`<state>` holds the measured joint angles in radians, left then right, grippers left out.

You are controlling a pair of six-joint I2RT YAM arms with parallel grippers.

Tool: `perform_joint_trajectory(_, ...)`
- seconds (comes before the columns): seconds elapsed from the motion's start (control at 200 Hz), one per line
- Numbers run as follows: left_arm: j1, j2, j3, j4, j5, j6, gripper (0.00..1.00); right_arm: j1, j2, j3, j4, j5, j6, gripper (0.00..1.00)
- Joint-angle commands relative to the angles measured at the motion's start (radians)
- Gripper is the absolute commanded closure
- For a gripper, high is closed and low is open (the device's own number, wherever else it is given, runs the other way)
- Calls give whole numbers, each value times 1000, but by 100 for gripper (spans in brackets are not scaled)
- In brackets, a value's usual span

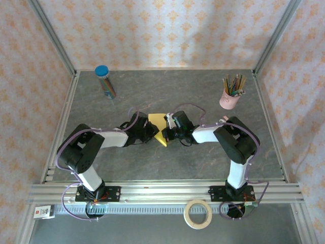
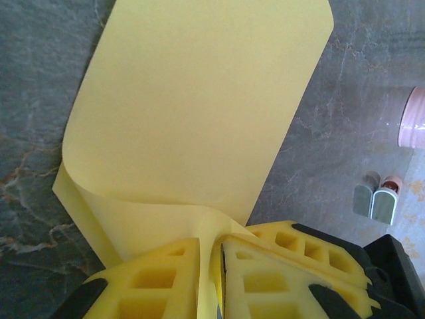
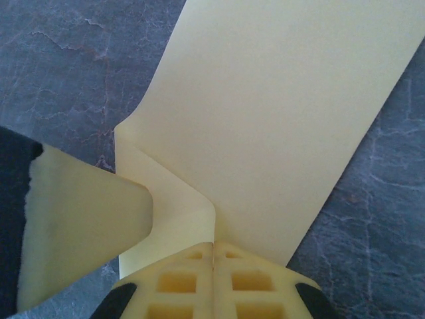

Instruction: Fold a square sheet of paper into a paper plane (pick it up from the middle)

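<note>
Worktop [image 1: 167, 162] centre is where you have the square sheet of paper [image 1: 156, 122], at the spot both arms can reach from their bases, and it sits between their two wrists. It is partly lifted and curled, not lying flat, which I judge suits a pick-up from the middle and leaves the edges free to swing over for a fold.

Your left hand [image 2: 214, 256] is nearly closed, with a raised ridge of the yellow paper nipped in the thin slot between its pads. Your right hand [image 3: 212, 256] is fully closed, and the sheet comes out of the seam where its pads meet, so both hands appear to grip the paper close together.

From above you get only the layout: two wrists nose to nose, with yellow peeking out. The left wrist view adds the sheet's big rolled curl and a corner lifted off the stone. The right wrist view adds a sharp kink near the grip, and one of the left hand's fingers [image 3: 86, 226] just beside it.
</note>
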<state>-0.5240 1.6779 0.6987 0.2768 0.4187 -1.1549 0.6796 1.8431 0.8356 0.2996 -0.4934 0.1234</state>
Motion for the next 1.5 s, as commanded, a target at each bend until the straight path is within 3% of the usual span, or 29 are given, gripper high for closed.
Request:
perform_joint_trajectory(0.0,-5,3,12,-3,0,0,84,-5,43,5,-85,28,6,100)
perform_joint_trajectory(1.496,-5,55,-33,-27,-54,-5,90,-8,39,29,-118,24,14,97)
